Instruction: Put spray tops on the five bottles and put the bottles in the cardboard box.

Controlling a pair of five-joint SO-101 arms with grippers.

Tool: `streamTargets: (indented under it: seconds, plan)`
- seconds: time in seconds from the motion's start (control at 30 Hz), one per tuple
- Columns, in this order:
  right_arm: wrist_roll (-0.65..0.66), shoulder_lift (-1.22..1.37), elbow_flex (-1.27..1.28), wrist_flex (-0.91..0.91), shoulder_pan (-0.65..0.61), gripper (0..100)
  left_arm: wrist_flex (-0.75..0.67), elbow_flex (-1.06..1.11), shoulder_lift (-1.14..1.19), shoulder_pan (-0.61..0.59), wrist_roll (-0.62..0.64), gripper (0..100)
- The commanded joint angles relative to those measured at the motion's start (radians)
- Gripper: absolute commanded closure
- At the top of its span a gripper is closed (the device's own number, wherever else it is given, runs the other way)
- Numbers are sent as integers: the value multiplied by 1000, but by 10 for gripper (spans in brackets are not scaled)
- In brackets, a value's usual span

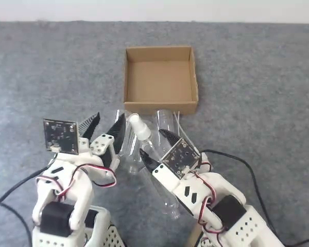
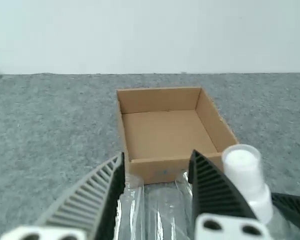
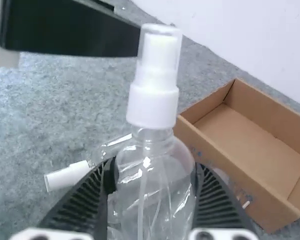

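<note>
Two-arm station on a grey bench (image 1: 257, 77), high and wrist views. The right gripper (image 1: 152, 143) is clenched on a clear bottle (image 3: 152, 175). Its two ribbed fingers (image 3: 210, 200) press the bottle's shoulders from either side, and the white spray top (image 3: 155, 85) sits on the neck well beyond the fingertips. The left gripper (image 2: 157, 156) stands released just beside it, jaws part open above further clear bottles (image 2: 160, 215) that lie on the bench. The cardboard box (image 1: 144, 107) stands open beyond both grippers, with the lying bottles close to its near wall.

The high view shows both arms side by side and the held bottle tilted towards the left gripper. The right wrist view adds a loose spray top (image 3: 67, 176) lying on the bench beside the held bottle. The left wrist view looks into the box's bare interior and shows the held bottle's top just outside one finger.
</note>
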Motion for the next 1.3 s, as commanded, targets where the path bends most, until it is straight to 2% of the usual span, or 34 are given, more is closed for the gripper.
streamTargets:
  seconds: [0.0, 0.13, 0.23, 0.4, 0.5, 0.6, 0.73, 0.97, 1.27]
  plan:
    - [8, -27, -26, -22, 13, 913, -43, -4, -6, -55, 52, 805]
    - [5, -27, -41, -36, 13, 912, -60, 39, -6, -66, 78, 805]
    - [-28, -27, -41, -54, 12, 911, -117, 105, -6, -25, 78, 805]
    - [-31, -27, -40, -56, 12, 911, -189, 165, -6, 74, 74, 805]
    - [-31, -27, -40, -56, 12, 911, -186, 166, -6, 147, 68, 805]
    - [-29, -27, -35, -56, 12, 911, -184, 168, -6, 219, 5, 805]
    - [-29, -27, -34, -53, 13, 911, -158, 165, -6, 275, -26, 805]
    - [-26, -27, -34, -47, 19, 914, -157, 162, -6, 249, -29, 805]
    - [-26, -27, -23, -45, 19, 914, -158, 150, -6, -14, -31, 805]
